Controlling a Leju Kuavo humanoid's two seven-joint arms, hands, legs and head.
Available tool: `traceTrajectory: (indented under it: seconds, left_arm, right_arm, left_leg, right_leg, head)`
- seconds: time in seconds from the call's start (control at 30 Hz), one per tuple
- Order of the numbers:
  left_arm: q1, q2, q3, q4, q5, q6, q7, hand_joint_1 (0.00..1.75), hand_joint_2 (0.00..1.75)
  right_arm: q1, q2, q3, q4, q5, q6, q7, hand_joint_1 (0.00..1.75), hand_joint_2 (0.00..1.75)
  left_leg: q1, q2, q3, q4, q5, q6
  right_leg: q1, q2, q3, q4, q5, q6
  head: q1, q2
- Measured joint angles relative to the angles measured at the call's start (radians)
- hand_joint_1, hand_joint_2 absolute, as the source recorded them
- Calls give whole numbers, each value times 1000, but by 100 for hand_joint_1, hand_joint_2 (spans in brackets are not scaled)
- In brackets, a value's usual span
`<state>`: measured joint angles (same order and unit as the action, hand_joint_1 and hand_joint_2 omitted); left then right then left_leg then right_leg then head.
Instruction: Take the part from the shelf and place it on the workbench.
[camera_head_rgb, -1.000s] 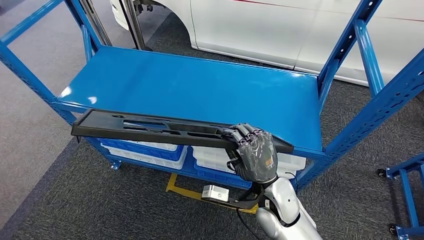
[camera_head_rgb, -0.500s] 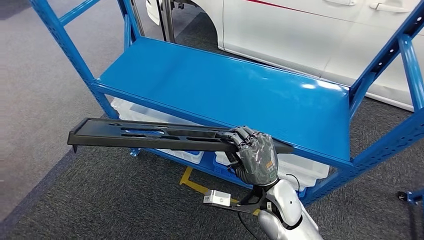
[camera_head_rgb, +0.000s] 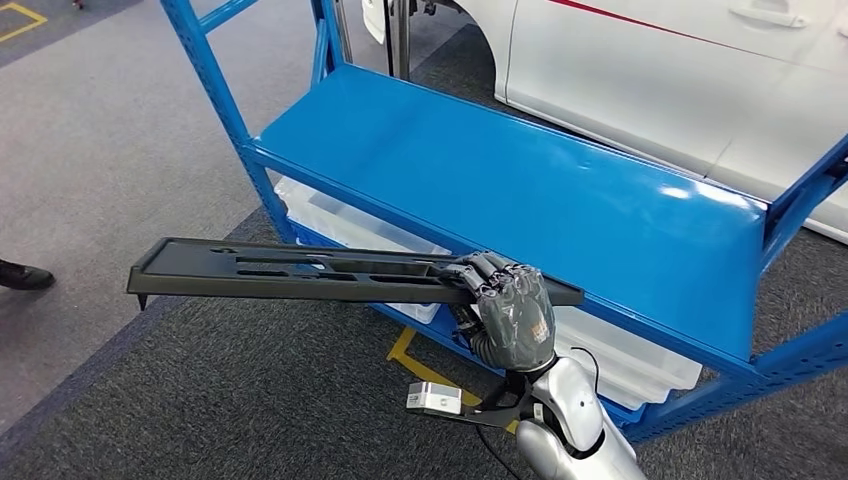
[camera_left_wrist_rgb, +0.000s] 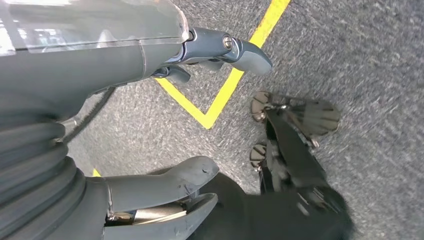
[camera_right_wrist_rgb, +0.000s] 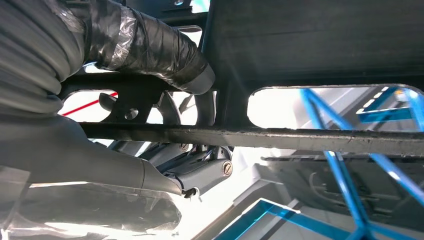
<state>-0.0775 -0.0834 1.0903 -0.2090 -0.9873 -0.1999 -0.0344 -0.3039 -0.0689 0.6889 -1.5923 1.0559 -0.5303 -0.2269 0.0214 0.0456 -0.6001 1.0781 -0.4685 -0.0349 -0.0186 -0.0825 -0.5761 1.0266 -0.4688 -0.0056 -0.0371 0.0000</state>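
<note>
Turning away from the shelf (camera_head_rgb: 520, 185), which has slid rightward in your view, your right hand (camera_head_rgb: 510, 312) still grips the part (camera_head_rgb: 300, 268), off the shelf and desk-bound.

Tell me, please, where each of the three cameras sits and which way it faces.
Head view: high on the body, facing forward and down at the blue shelf; right hand grips the black part.
Left wrist view: behind the left hand, facing the floor.
Right wrist view: under the same black part, right hand gripping it.
</note>
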Motion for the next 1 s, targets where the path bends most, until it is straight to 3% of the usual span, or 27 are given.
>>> traceTrajectory:
  seconds: [0.07, 0.13, 0.17, 0.23, 0.3, 0.33, 0.37, 0.4, 0.43, 0.47, 0.53, 0.57, 0.63, 0.67, 0.73, 0.8, 0.87, 0.9, 0.93, 1.0]
  left_arm:
    - [-1, 1, 0, 0, 0, 1, 3, 0, 175]
    - [1, 2, 1, 0, 0, 2, 5, 0, 175]
    - [3, 2, 1, 0, 0, 2, 5, 0, 175]
    - [4, 2, 2, 0, -1, 2, 6, 0, 175]
    - [3, 2, 3, 0, -1, 2, 6, 0, 175]
    - [3, 2, 3, 0, -1, 2, 6, 0, 175]
    - [3, 2, 4, 0, -1, 2, 6, 0, 175]
    - [3, 2, 5, 0, -1, 2, 6, 0, 175]
    - [3, 2, 6, 0, -1, 2, 6, 0, 175]
    - [4, 2, 6, 0, -1, 2, 6, 0, 175]
    - [2, -1, 6, 0, -1, 2, 6, 0, 175]
    - [2, -1, 6, 0, -1, 2, 6, 0, 175]
    - [4, -2, 7, 1, -2, 4, 7, 0, 175]
    - [6, -1, 7, 1, -2, 5, 8, 0, 175]
    - [7, -1, 8, 1, -4, 9, 10, 0, 175]
    - [4, 0, 8, 1, -5, 13, 13, 0, 175]
    - [2, 0, 8, 1, -6, 15, 14, 0, 175]
    - [3, 0, 8, 1, -6, 16, 14, 0, 175]
    - [5, 0, 8, 1, -6, 17, 15, 0, 175]
    - [7, 0, 8, 1, -7, 19, 15, 0, 175]
  right_arm:
    - [1, -1, 0, -8, -7, 0, -4, 175, 175]
    - [2, -1, 1, -13, -11, 0, -6, 175, 175]
    - [2, -1, 1, -15, -11, 1, -6, 175, 175]
    - [2, -2, 1, -19, -12, 2, -6, 175, 175]
    - [6, -5, 1, -21, -14, 2, -6, 175, 175]
    - [9, -7, 1, -22, -15, 3, -6, 175, 175]
    - [12, -8, 1, -22, -15, 3, -6, 175, 175]
    - [15, -9, 1, -22, -15, 3, -6, 175, 175]
    - [16, -10, 1, -22, -16, 3, -6, 175, 175]
    - [16, -10, 1, -22, -16, 3, -6, 175, 175]
    - [16, -11, 1, -23, -16, 3, -6, 175, 175]
    - [16, -12, 2, -25, -16, 3, -6, 175, 175]
    - [16, -12, 2, -28, -18, 3, -7, 175, 175]
    - [15, -12, 2, -29, -19, 3, -7, 175, 175]
    - [16, -12, 2, -32, -23, 4, -9, 175, 175]
    - [19, -12, 2, -35, -26, 3, -13, 175, 175]
    - [23, -12, 2, -37, -31, 3, -17, 175, 175]
    - [26, -12, 2, -38, -32, 3, -19, 175, 175]
    - [27, -12, 2, -40, -34, 2, -20, 175, 175]
    - [29, -12, 2, -48, -36, 2, -22, 175, 175]
  left_leg:
    - [-7, 14, 20, -50, 11, 15]
    - [-10, -9, 15, -52, 17, 34]
    - [-9, -19, 14, -55, 21, 41]
    - [-6, -37, 13, -62, 30, 57]
    - [-8, -58, 8, -63, 35, 66]
    - [-10, -71, 5, -62, 37, 68]
    - [-12, -85, 3, -61, 38, 70]
    - [-14, -99, 3, -60, 39, 71]
    - [-17, -114, 3, -59, 39, 71]
    - [-18, -127, 3, -58, 39, 70]
    - [-19, -152, -2, -53, 41, 66]
    - [-17, -164, -7, -52, 43, 60]
    - [-12, -188, -15, -55, 49, 46]
    - [-12, -188, -18, -52, 49, 40]
    - [-16, -141, -38, -9, 20, 31]
    - [-14, -76, -93, 105, -41, 24]
    - [-9, -53, -143, 208, -78, 16]
    - [-7, -50, -145, 213, -71, 14]
    - [-5, -46, -126, 182, -49, 12]
    - [-7, -16, -51, 49, 8, 16]
  right_leg:
    - [5, -16, 0, 5, -3, 11]
    - [7, -31, 2, 2, -2, 21]
    - [5, -25, 1, 6, -7, 27]
    - [0, 20, -20, 61, -50, 33]
    - [0, 68, -78, 190, -121, 32]
    - [2, 76, -107, 253, -145, 30]
    - [3, 79, -124, 286, -149, 27]
    - [5, 82, -121, 280, -133, 23]
    - [7, 88, -100, 235, -100, 17]
    - [8, 105, -66, 165, -61, 9]
    - [9, 151, -11, 46, -15, -5]
    - [10, 165, 0, 19, -9, -8]
    - [11, 154, 3, 6, -9, -7]
    - [10, 141, 6, 0, -6, -9]
    - [4, 111, 16, -14, -1, -15]
    - [5, 80, 20, -19, 0, -19]
    - [7, 48, 19, -17, -3, -18]
    - [7, 34, 18, -15, -5, -17]
    - [7, 20, 18, -13, -8, -16]
    - [8, -4, 20, -7, -14, -10]
  head:
    - [0, 0]
    - [1, 0]
    - [1, 0]
    - [1, 0]
    - [2, 0]
    - [2, 0]
    - [2, 0]
    - [2, 0]
    - [2, 0]
    - [1, 0]
    - [1, 0]
    - [1, 0]
    - [1, 0]
    - [1, 0]
    - [-2, 0]
    - [-5, 0]
    - [-5, 0]
    - [-5, 0]
    - [-5, 0]
    - [-5, 0]
